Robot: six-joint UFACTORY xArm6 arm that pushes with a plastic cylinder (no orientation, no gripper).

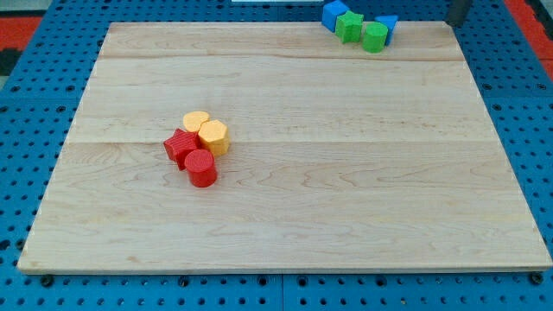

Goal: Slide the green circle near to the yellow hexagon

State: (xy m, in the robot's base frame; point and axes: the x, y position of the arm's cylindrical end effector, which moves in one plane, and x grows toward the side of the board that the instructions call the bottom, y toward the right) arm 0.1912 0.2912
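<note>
Green circle (375,37) — left of my tip (451,24).

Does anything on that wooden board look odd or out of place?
Nothing is damaged or spilled. The only oddity: the green circle, green star-like block and two blue blocks crowd the board's top edge, far from the yellow hexagon. My tip is visible at the top right.

No text, label, brand, number or sign can be read anywhere here (neither on the blocks nor on the surface (346,216)).
</note>
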